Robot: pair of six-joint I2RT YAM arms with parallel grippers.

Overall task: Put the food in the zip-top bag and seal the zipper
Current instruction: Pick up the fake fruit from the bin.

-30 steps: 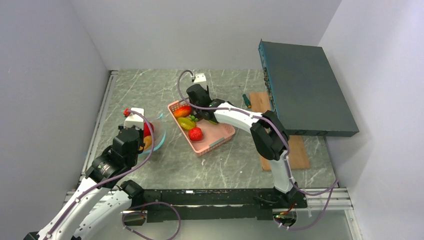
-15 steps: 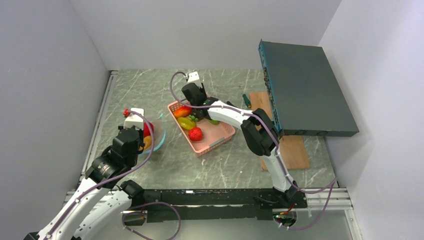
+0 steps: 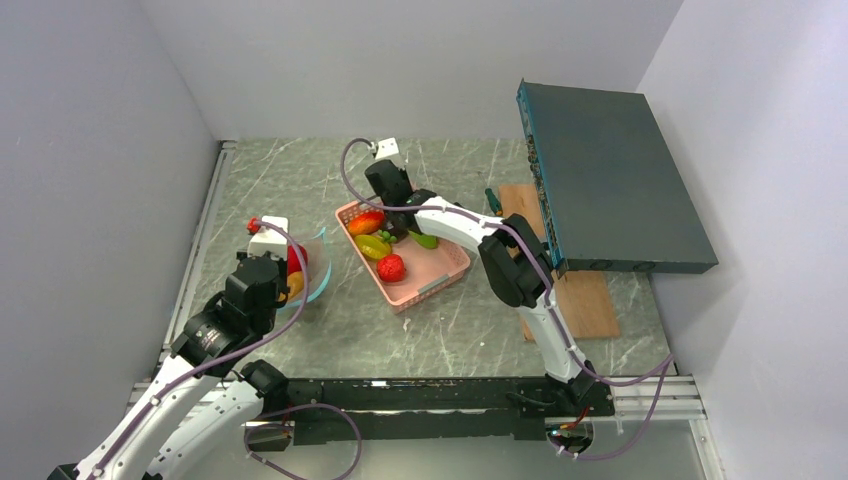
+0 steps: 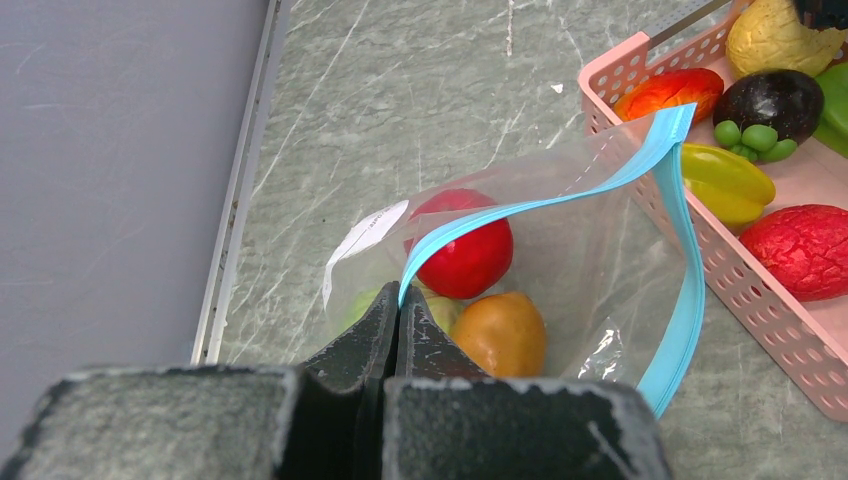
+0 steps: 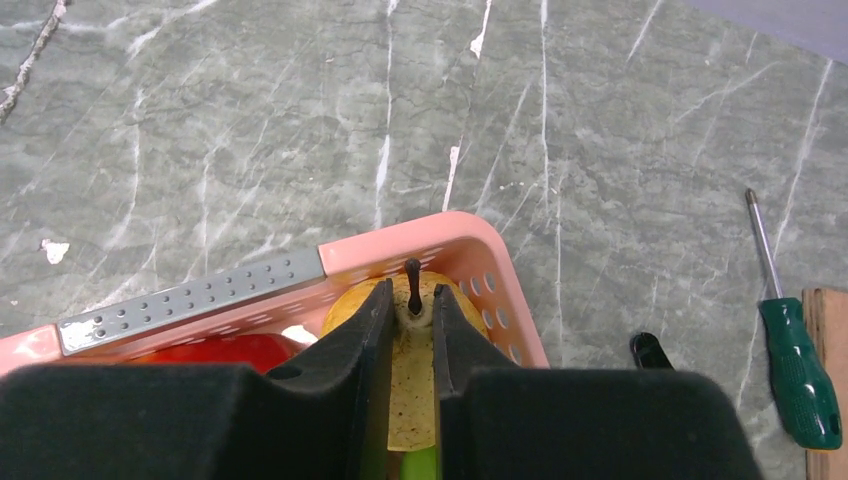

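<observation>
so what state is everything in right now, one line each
zip-top bag, mouth open, red piece and orange piece inside
zipper, unsealed, its two sides apart
left tool, shut on the zipper edge
pink basket, holds several pieces
yellow pear, in the pink basket, stem up
right tool, closing on the yellow pear at its stem
screwdriver, lying flat on the table, untouched

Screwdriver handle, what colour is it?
The screwdriver handle is dark green, clearest in the right wrist view.
</observation>
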